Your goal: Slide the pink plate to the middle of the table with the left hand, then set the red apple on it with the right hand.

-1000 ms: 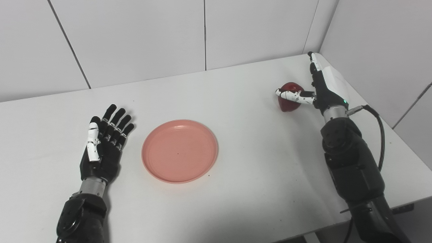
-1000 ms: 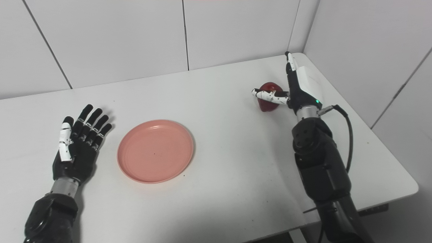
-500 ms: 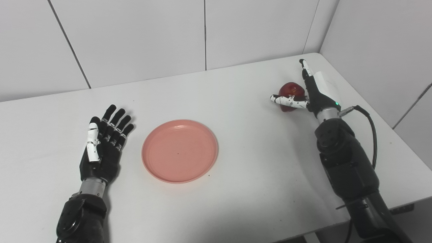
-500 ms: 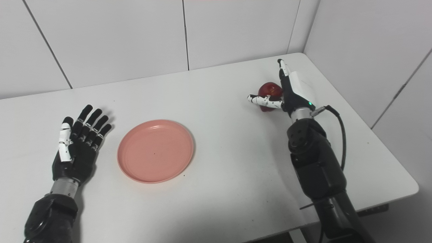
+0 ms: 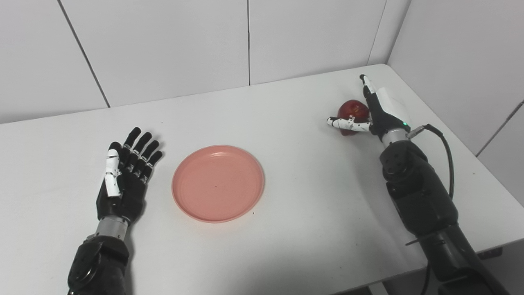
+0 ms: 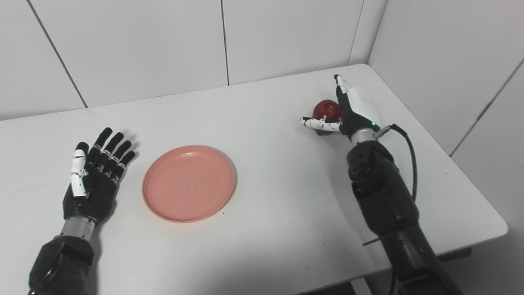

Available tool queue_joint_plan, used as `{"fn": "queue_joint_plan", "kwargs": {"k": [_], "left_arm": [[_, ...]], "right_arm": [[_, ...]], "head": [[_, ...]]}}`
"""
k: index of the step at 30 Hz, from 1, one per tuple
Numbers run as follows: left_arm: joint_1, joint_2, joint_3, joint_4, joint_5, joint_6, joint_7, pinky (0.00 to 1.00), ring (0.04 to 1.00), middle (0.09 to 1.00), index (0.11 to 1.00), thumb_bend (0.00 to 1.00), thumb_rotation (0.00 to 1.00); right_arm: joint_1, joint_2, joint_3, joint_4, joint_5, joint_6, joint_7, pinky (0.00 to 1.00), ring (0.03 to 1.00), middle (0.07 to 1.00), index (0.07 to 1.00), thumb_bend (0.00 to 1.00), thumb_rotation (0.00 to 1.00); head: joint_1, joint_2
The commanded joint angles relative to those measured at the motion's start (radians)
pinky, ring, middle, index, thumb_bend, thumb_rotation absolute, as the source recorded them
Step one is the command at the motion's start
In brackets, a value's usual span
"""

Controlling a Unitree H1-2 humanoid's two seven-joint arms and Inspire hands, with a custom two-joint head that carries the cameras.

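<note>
You've got the pink plate (image 5: 218, 183) flat on the white table (image 5: 294, 196), about in the middle, a bit to the left. Nothing's on it yet.

Your left hand (image 5: 123, 180) lies on the table just beside the plate's left edge, not touching it. It's palm up, fingers (image 5: 141, 147) spread apart & pointing to the back wall. It holds nothing.

The red apple (image 5: 353, 114) sits on the table near the far right corner, well apart from the plate. It's upright w/ the stem dip on top.

Your right hand (image 5: 374, 112) is at the apple, on its right side. The hand is wide open: the thumb (image 5: 348, 123) sticks out to the left across the front of the apple, low down, and the fingers (image 5: 365, 84) point straight up & back, past the apple. Looks like the thumb & palm touch the apple, but you can't tell for sure. The fingers aren't curled round it, so no real grip.

The right arm (image 5: 417, 192) runs up from the bottom right, w/ a black cable (image 5: 446, 147) looping beside the wrist.
</note>
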Motion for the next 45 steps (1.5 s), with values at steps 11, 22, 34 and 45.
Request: {"fn": "queue_joint_plan", "kwargs": {"k": [11, 22, 34, 45], "left_arm": [[0.027, 0.007, -0.005, -0.001, 0.013, 0.058, 0.026, 0.90, 0.888, 0.897, 0.883, 0.38, 1.00], [0.030, 0.006, -0.008, -0.003, 0.013, 0.056, 0.023, 0.90, 0.891, 0.901, 0.887, 0.38, 1.00], [0.031, 0.001, -0.007, -0.010, 0.014, 0.065, 0.037, 0.89, 0.883, 0.889, 0.877, 0.38, 1.00], [0.031, 0.002, -0.008, -0.010, 0.009, 0.067, 0.035, 0.89, 0.888, 0.897, 0.885, 0.38, 1.00]], "right_arm": [[-0.061, -0.042, 0.001, 0.030, -0.004, -0.015, -0.055, 0.74, 0.882, 0.937, 0.950, 1.00, 0.44], [-0.067, -0.040, -0.011, 0.038, 0.007, -0.002, -0.074, 0.71, 0.838, 0.901, 0.905, 1.00, 0.40], [-0.072, -0.025, -0.031, 0.032, 0.054, -0.026, -0.089, 0.54, 0.670, 0.737, 0.811, 0.97, 0.32], [-0.082, -0.033, -0.006, 0.064, 0.071, -0.037, -0.113, 0.58, 0.651, 0.694, 0.708, 0.93, 0.28]], "head": [[0.001, 0.004], [0.005, 0.007], [0.004, 0.009], [0.007, 0.011]]}}
